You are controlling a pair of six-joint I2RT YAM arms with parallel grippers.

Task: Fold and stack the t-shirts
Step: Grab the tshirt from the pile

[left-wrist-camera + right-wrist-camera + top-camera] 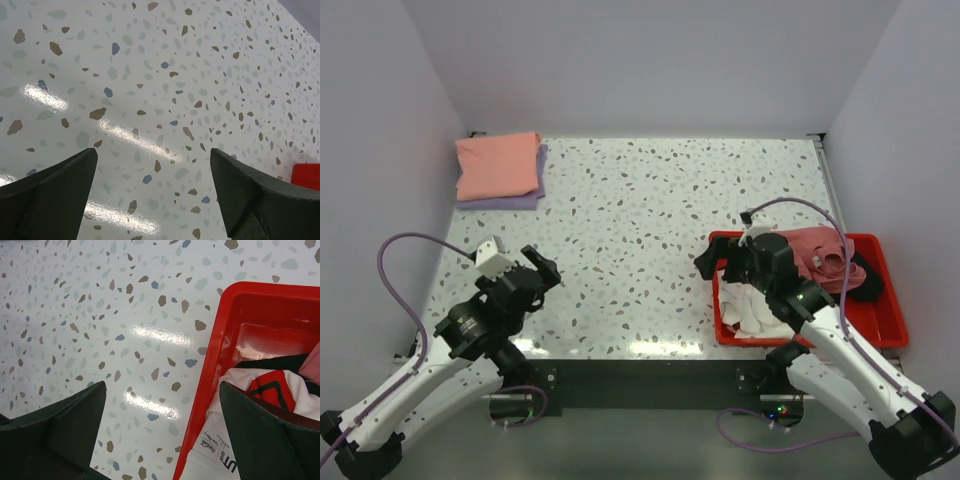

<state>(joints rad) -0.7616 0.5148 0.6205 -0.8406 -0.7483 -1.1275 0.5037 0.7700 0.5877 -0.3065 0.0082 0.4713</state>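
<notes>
A salmon-pink t-shirt (pixel 498 165) lies folded on a folded lavender one (pixel 510 201) at the table's far left corner. In the red tray (pixel 873 334) on the right lie a crumpled white t-shirt (pixel 745 306), a dusty rose one (pixel 818 250) and a black one (pixel 865 282). My right gripper (pixel 720 268) hangs open over the tray's left rim (pixel 210 375). In the right wrist view the gripper (pixel 162 385) straddles that rim, with the white t-shirt (pixel 220 452) below its right finger. My left gripper (pixel 544 266) is open over bare table, and its wrist view (pixel 152 150) shows nothing between its fingers.
The speckled table (pixel 660 210) is walled at the back and on both sides. The red tray sits against the right edge near the front; one of its corners (pixel 307 175) shows in the left wrist view.
</notes>
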